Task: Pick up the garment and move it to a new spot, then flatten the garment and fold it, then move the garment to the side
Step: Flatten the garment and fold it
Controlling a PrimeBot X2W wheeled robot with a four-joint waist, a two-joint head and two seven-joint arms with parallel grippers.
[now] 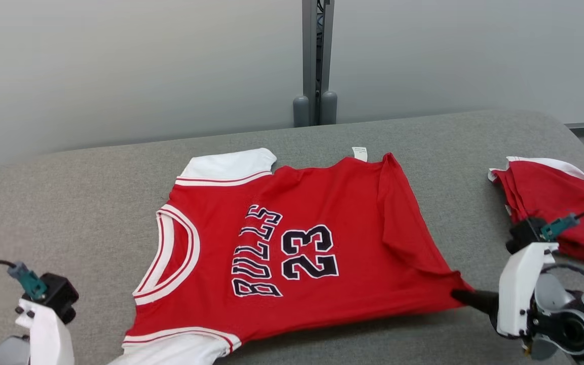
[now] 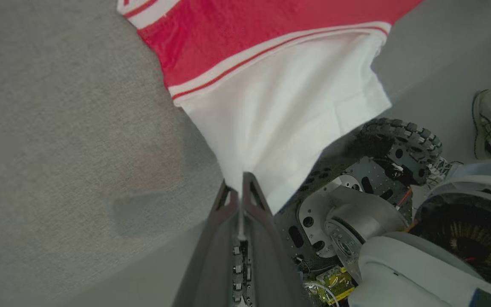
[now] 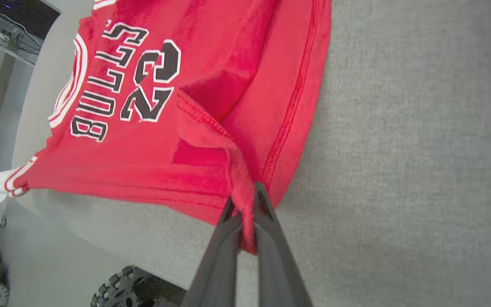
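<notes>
**Red jersey spread on the surface, held at two near corners**

A broad grey fabric-covered surface (image 1: pixel 94 203) with rounded corners carries everything. Near its middle lies the task's garment, a red short-sleeved basketball jersey (image 1: pixel 353 213) with white sleeves and dark "BULLS 23" lettering. It lies print-side up, with the white-trimmed neck opening towards the robot's left and the hem towards its right. The cloth is mostly flat. A strip along the hem end is folded over on itself, and creases run from there to the near right corner.

The far white sleeve rests on the surface. The near white sleeve (image 2: pixel 288 123) reaches past the near edge of the surface, above the robot's base.

A second, smaller red garment with white trim (image 1: pixel 550 197) lies bunched near the surface's right edge, well apart from the jersey.

The right pincer (image 3: pixel 247 200) is closed tight on the jersey's near hem corner, with a ridge of red cloth gathered between its two dark fingers. In the head view those fingers (image 1: pixel 467 298) meet the drawn-out corner well above the surface.

The left pincer (image 2: pixel 241 185) is likewise pinched together, gripping the tip of the near white sleeve.

A small white care label (image 1: pixel 359 153) juts from the jersey's far edge. In the left wrist view a black treaded wheel (image 2: pixel 403 143) and a person's pale sports shoe (image 2: pixel 486 121) show below the surface.
</notes>
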